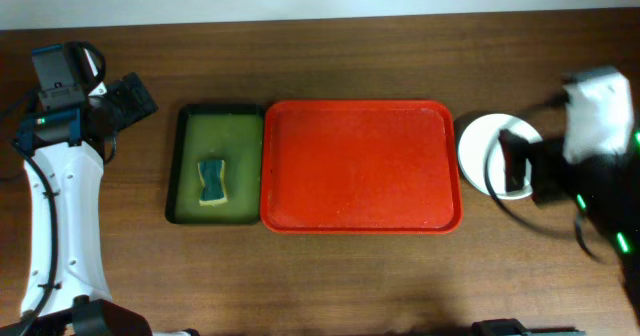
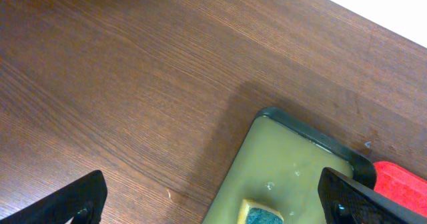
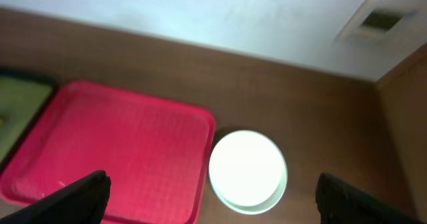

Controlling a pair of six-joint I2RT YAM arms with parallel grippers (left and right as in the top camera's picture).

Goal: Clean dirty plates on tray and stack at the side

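Observation:
The red tray (image 1: 360, 166) lies mid-table with nothing on it; it also shows in the right wrist view (image 3: 120, 144). A stack of plates (image 1: 480, 146) sits on the table just right of the tray, white plate on top, a pale green rim under it (image 3: 247, 171). The pale blue plate is hidden. My right gripper (image 1: 520, 166) hangs open and empty above the stack (image 3: 210, 204). My left gripper (image 1: 130, 98) is open and empty at the far left, above the table beside the green tray (image 2: 213, 207).
A narrow dark green tray (image 1: 215, 166) lies against the red tray's left side, holding a blue and yellow sponge (image 1: 211, 181), also seen in the left wrist view (image 2: 263, 215). The table's back edge meets a white wall (image 3: 200, 17).

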